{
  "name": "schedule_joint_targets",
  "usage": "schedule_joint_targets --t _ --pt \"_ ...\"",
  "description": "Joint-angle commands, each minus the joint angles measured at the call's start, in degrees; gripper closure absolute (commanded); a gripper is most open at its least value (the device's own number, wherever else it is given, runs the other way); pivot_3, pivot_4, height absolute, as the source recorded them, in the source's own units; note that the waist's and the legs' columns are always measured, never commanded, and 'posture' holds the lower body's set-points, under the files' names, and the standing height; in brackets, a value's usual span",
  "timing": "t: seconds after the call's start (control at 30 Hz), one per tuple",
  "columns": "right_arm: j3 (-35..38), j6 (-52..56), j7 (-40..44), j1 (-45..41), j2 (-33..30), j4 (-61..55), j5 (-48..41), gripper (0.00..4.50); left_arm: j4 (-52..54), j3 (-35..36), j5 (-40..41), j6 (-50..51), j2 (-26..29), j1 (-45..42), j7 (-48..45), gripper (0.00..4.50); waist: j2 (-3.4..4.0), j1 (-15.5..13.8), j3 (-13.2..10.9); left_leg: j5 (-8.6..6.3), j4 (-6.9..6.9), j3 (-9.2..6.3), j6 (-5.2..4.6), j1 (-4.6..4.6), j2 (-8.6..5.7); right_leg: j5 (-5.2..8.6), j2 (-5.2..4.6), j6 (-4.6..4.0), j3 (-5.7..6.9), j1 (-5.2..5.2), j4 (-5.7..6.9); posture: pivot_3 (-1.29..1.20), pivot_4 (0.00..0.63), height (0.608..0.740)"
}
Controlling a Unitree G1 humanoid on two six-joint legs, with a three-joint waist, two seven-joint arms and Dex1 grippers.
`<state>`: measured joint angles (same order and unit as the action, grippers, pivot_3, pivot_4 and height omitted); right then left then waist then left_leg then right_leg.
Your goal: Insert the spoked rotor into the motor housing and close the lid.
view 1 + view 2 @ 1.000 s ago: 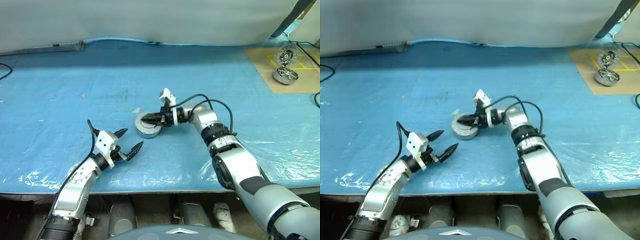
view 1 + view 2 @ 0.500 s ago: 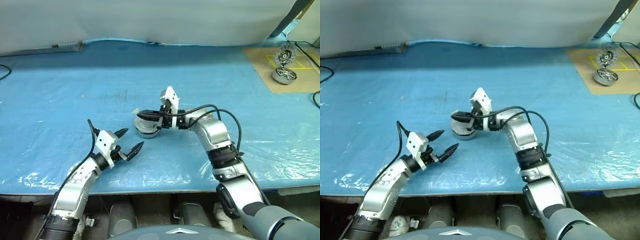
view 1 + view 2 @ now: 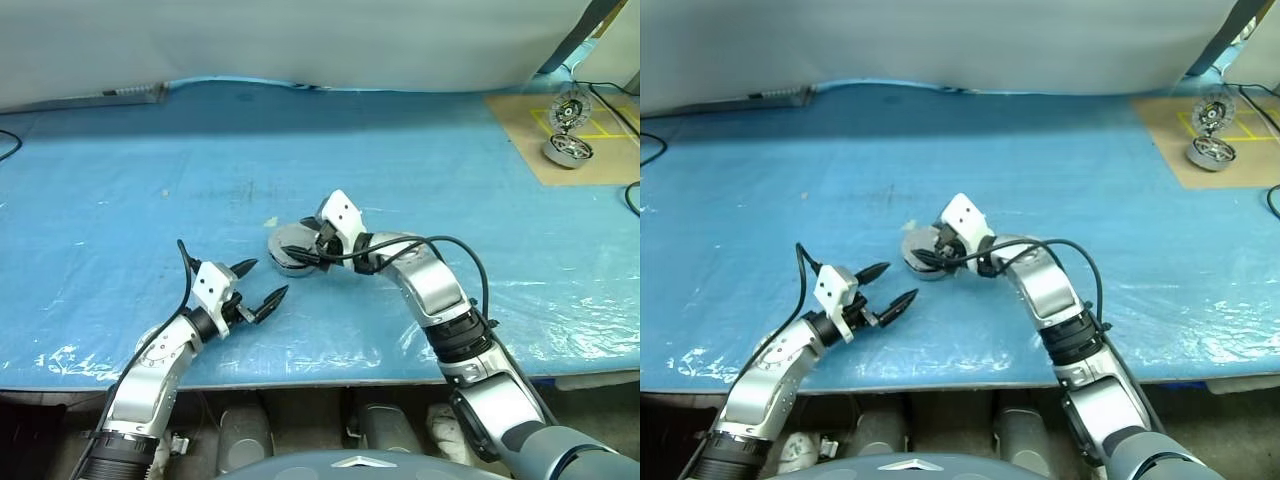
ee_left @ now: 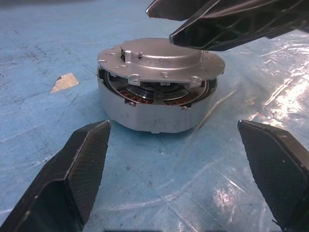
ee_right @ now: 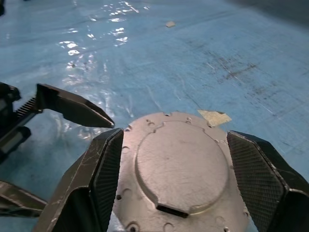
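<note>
Lid (image 4: 161,60) sits on motor housing (image 4: 159,108); right gripper (image 5: 176,159) straddles it with fingers released, left gripper (image 3: 262,283) spread wide beside, likely standing by.

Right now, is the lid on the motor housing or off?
On but not seated flush: the lid sits atop the motor housing, with copper windings visible through a gap beneath it.
</note>
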<state>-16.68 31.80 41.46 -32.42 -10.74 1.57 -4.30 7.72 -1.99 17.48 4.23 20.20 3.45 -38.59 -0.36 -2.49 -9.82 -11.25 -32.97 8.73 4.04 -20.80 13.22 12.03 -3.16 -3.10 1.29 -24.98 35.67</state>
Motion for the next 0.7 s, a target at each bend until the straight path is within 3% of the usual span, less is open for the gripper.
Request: schedule_joint_targets --t 0.03,0.57,0.7 --pt "-0.5 -2.9 -1.2 -0.3 0.8 0.6 0.3 0.92 2.1 0.2 0.4 -0.4 0.1 -0.1 -0.3 0.00 0.00 0.0 0.0 0.00 0.00 0.00 0.00 0.00 0.00 0.00 0.00 0.00 0.00 0.00 0.00 0.00 0.150 0.740" --pt "-4.7 -7.2 -2.2 2.7 0.8 2.4 2.9 0.92 2.0 0.5 0.5 -0.5 0.2 -0.1 -0.3 0.00 0.00 0.1 0.0 0.00 0.00 0.00 0.00 0.02 -0.01 0.00 0.00 0.00 -0.02 0.01 0.01 0.00 0.150 0.740" --pt "-4.4 -7.7 -2.8 2.4 0.9 3.5 3.3 1.53 2.0 0.5 0.4 -0.5 0.2 -0.1 -0.3 0.00 -0.01 0.1 0.0 0.00 0.00 0.00 0.00 0.04 -0.01 0.00 0.00 0.00 -0.02 0.03 0.02 0.00 0.150 0.740"
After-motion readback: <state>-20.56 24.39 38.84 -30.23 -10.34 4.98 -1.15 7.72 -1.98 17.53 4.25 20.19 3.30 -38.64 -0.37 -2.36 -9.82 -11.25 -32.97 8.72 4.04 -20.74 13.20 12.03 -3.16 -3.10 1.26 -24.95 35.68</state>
